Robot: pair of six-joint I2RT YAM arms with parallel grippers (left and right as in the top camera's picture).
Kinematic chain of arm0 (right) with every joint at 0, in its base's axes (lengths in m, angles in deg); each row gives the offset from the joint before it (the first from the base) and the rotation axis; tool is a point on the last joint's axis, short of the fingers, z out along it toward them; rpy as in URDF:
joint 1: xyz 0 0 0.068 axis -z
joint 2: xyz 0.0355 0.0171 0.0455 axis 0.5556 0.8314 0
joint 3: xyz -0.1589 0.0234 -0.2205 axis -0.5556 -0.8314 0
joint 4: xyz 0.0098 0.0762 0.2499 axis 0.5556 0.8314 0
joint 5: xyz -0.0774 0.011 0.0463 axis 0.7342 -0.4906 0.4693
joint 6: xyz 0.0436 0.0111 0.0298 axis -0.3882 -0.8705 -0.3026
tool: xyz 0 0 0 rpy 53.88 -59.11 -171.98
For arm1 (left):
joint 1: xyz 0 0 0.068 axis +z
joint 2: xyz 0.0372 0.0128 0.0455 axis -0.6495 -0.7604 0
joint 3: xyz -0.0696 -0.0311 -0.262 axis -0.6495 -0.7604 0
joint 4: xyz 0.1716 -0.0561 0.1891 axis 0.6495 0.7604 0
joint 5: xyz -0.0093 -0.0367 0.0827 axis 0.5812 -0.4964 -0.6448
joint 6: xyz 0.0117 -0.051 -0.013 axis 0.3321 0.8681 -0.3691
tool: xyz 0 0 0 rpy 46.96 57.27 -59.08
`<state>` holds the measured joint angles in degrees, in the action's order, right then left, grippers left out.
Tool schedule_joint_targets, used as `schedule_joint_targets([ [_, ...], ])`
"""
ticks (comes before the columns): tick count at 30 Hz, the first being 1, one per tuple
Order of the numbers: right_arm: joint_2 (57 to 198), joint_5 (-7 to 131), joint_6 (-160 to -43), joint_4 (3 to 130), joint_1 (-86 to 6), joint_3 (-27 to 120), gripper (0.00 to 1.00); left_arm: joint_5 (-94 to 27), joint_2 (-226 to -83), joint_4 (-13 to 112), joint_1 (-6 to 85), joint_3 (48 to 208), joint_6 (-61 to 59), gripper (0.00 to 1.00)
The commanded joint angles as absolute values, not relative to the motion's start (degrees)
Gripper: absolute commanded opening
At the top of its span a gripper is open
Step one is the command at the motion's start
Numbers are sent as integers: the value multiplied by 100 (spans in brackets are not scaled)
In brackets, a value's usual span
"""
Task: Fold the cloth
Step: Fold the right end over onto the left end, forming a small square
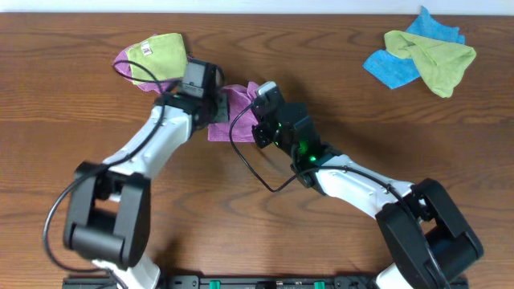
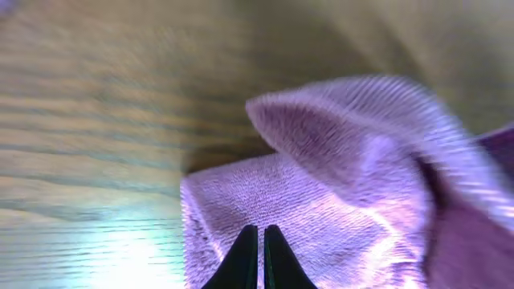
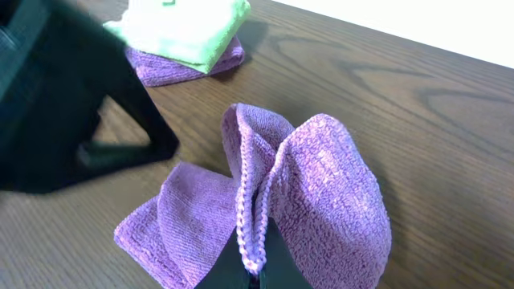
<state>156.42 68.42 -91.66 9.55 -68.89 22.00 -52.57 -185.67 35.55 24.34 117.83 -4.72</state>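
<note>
Grippers (image 2: 259,231) (image 3: 250,271) closed, raised, only right one holding cloth (image 1: 233,103)

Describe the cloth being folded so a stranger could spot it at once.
On the wooden table, look at the middle, where the left gripper and right gripper meet: the lilac cloth lies bunched there. Unlike the purple square under a green cloth far left, it is loose and uncovered, one fold pinched up.

The cloth (image 3: 321,185) in the black right pincer (image 3: 255,269) is lilac-purple with a fine looped weave. Ahead and left of the pincer, a lime-green cloth (image 3: 189,28) covers a purple one (image 3: 173,68). The table (image 3: 418,104) shows brown wood grain.
</note>
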Motion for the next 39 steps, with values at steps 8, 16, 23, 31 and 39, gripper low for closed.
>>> schedule_joint_targets([
  [8, 15790, 6800, -9066, 1213, -7169, 2713, 1, -5500, -18088, 3929, 2760, 11940, -669, 6],
  [16, 16280, 6798, -9063, 1418, -7455, 3083, 1, -5605, -17946, 4021, 2969, 11940, -682, 6],
  [23, 16625, 6796, -9046, 1412, -7684, 3185, 1, -5620, -17896, 4058, 3129, 11942, -704, 6],
  [31, 16892, 6627, -9048, 1383, -7757, 3349, 1, -5625, -17876, 4056, 3164, 11942, -721, 6],
  [39, 17309, 6625, -9048, 1388, -7971, 3706, 1, -5668, -17876, 4056, 3166, 11940, -719, 6],
])
